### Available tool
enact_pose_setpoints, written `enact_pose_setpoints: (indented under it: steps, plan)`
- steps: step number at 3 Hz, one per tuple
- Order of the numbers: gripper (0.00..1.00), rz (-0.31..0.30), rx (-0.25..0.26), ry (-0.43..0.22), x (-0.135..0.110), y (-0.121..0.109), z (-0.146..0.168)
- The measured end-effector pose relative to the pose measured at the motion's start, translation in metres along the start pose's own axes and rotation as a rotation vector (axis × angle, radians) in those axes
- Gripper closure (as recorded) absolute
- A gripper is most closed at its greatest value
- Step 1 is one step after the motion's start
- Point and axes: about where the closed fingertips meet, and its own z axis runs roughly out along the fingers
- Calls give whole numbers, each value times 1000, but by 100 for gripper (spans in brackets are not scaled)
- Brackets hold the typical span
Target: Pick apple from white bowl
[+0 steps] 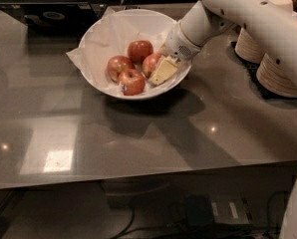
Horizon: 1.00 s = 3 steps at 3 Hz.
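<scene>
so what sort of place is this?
Probably an office kitchenette or café counter: glossy grey countertop, stacked beige paper bowls, large white paper-lined bowl of red apples. The gripper sits inside that bowl.

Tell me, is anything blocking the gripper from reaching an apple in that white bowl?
Nothing visible does. The gripper sits inside the white bowl at its right side, right beside the nearest apple. The other three apples lie farther left, beyond that one, not between it and the gripper.
</scene>
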Motion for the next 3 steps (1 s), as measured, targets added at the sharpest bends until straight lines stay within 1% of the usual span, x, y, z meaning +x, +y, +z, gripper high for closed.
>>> enact_pose_setpoints:
  steps: [1,2,3]
  plan:
    - [100,19,-11,-127,-4,-1,-26]
    - [100,21,-33,-238,-8,3,-50]
    - [100,-5,-61,-311,-16,14,-71]
